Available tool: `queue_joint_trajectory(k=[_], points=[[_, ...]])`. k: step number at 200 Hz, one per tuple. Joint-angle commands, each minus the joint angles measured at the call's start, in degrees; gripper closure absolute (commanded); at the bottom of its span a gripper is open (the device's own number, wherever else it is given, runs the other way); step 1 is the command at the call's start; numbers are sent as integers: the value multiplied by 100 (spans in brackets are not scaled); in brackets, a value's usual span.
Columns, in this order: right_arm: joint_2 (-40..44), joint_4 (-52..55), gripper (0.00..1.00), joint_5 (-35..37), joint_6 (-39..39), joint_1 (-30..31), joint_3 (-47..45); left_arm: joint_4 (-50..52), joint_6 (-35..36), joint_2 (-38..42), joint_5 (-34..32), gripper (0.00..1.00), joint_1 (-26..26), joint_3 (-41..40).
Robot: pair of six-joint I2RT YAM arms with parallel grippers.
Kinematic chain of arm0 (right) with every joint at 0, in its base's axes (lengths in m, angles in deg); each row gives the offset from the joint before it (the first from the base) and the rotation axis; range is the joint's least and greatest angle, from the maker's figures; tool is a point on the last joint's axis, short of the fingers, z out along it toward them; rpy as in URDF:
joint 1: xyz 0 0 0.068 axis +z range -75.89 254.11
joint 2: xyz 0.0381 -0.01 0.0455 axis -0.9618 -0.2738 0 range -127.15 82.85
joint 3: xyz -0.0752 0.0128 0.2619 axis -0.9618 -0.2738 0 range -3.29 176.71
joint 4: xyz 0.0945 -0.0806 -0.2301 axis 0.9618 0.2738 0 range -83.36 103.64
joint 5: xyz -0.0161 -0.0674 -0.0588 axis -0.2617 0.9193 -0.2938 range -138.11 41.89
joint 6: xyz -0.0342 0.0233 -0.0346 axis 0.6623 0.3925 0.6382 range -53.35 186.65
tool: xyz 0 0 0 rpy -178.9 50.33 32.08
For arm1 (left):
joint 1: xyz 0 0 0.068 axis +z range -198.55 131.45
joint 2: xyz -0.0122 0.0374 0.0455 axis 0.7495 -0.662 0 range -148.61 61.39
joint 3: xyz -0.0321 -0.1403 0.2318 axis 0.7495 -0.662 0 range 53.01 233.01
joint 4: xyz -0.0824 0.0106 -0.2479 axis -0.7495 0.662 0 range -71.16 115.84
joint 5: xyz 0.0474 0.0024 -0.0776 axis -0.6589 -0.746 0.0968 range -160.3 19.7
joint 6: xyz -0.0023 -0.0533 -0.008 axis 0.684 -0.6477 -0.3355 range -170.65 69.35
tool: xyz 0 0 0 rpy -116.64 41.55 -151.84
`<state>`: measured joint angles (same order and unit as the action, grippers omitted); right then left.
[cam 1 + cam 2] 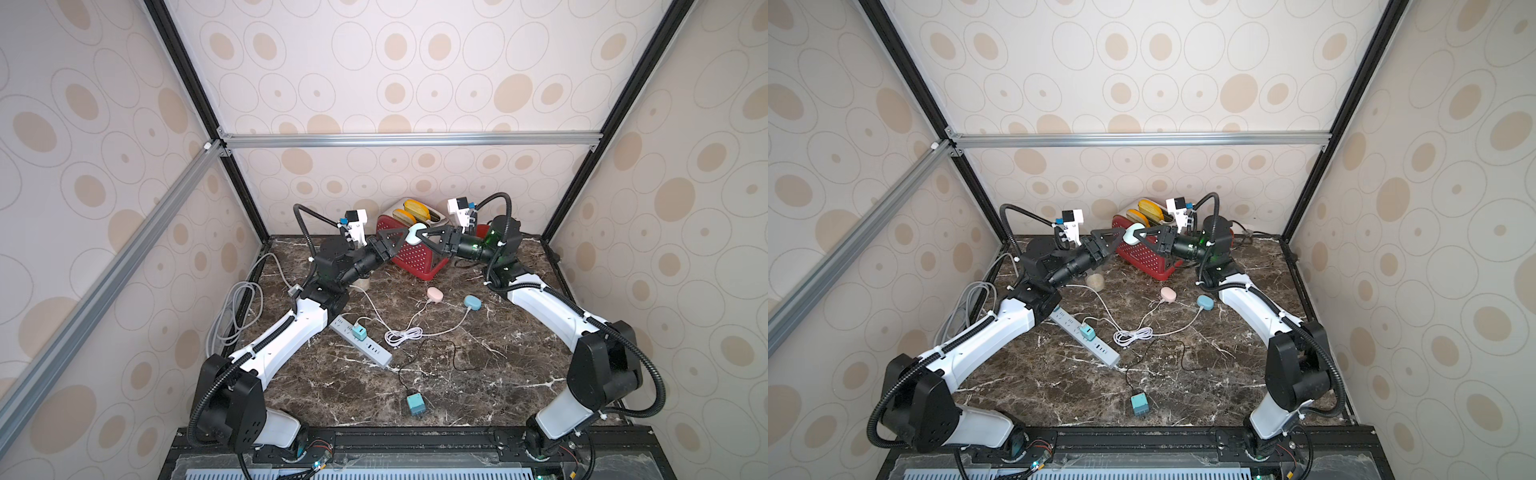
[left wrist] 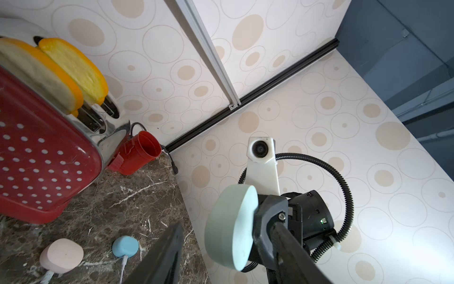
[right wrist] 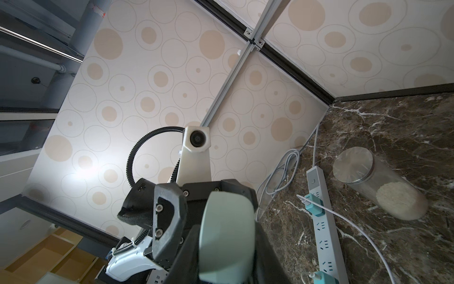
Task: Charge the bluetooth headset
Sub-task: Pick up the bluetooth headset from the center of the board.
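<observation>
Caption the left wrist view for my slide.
Right gripper holds the pale green earbud case while the left gripper, jaws open, brackets it.

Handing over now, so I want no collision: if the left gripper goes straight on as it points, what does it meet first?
The pale green earbud case held in the right gripper, which sits partly between the left gripper's open jaws. Just beyond, probably the right gripper itself.

My left arm (image 1: 286, 337) and right arm (image 1: 544, 305) wear white shells, black joints; ribbed black conduit (image 2: 350, 209) trails each (white zip ties); white camera mounts (image 1: 458, 210); 2 screws on a black finger (image 3: 169, 221) of my left gripper (image 1: 404, 235).
</observation>
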<state>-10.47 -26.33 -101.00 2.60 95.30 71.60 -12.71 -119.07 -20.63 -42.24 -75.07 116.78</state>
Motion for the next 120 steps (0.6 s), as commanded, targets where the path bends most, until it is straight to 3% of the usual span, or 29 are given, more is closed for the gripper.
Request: queue_joint_trajectory(k=[1, 16, 55, 120], points=[[-11, -693, 75, -12, -483, 2, -61, -1072, -623, -191, 184, 47, -19, 35], [-20, -887, 75, 14, -581, 7, -105, -1087, -742, -309, 290, 52, -28, 107], [5, -882, 75, 83, -577, 42, -107, -661, -542, -336, 362, 52, -78, 262], [-125, -970, 75, 103, -633, 94, -44, -941, -697, -525, 517, 60, -204, 398]])
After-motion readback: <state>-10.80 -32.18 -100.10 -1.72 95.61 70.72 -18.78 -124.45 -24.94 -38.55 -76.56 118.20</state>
